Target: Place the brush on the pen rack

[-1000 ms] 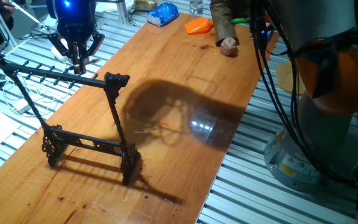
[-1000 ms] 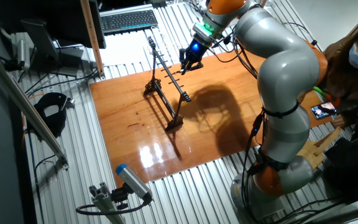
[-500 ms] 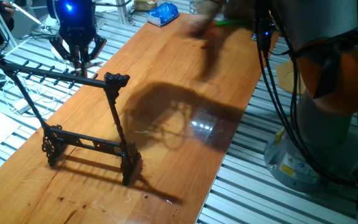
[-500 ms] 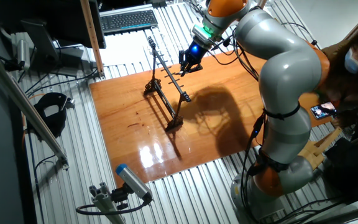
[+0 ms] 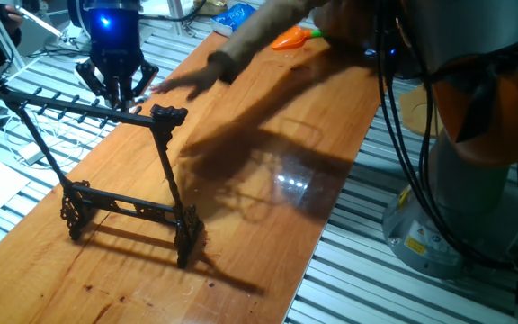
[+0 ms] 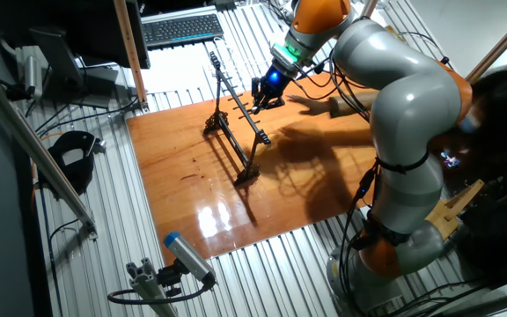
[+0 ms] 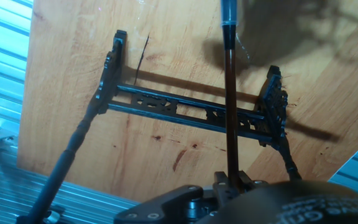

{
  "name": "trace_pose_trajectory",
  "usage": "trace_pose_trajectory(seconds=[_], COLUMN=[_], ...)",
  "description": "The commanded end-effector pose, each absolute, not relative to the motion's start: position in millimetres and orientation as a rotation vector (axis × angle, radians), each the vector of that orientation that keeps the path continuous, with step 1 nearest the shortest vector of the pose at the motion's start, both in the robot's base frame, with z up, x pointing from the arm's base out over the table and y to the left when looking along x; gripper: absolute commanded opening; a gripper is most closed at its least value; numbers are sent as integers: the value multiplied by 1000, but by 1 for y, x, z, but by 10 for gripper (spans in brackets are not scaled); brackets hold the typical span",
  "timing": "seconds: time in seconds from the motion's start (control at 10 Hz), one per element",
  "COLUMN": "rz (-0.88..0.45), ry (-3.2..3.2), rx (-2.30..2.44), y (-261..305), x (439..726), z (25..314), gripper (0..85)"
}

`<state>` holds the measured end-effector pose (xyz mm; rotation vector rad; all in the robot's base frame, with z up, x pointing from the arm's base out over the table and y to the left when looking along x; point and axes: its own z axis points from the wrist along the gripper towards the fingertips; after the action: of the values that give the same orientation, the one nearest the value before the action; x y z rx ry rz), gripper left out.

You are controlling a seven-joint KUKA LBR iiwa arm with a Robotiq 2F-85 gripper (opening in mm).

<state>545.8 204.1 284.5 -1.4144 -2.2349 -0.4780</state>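
The gripper (image 5: 116,88) hangs just above the pen rack's (image 5: 79,110) top bar near its end, fingers clamped on the brush (image 7: 230,93). In the hand view the brush runs straight out from between the fingers, crossing over the rack's lower rail.

Pictured: a long table (image 5: 268,135) of glossy orange-brown wood, set over ribbed metal flooring (image 6: 86,238), with glare and broad shadows across its top. Standing directly on it, toward one end, the black pen rack (image 5: 120,180) (image 6: 234,123) (image 7: 191,112), scrolled feet planted on the boards. At the far end, an orange scoop (image 5: 288,38), partly blurred, beside a blue packet (image 5: 232,15).
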Motion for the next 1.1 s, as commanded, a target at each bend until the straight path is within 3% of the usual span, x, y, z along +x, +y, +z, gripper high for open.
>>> trace_pose_trajectory(seconds=[0.0, 1.0], rz=[-478, -492], ry=[-2236, -2216], rx=[-1416, -1440], y=[204, 207], x=[546, 543], z=[284, 280], gripper=[0, 0])
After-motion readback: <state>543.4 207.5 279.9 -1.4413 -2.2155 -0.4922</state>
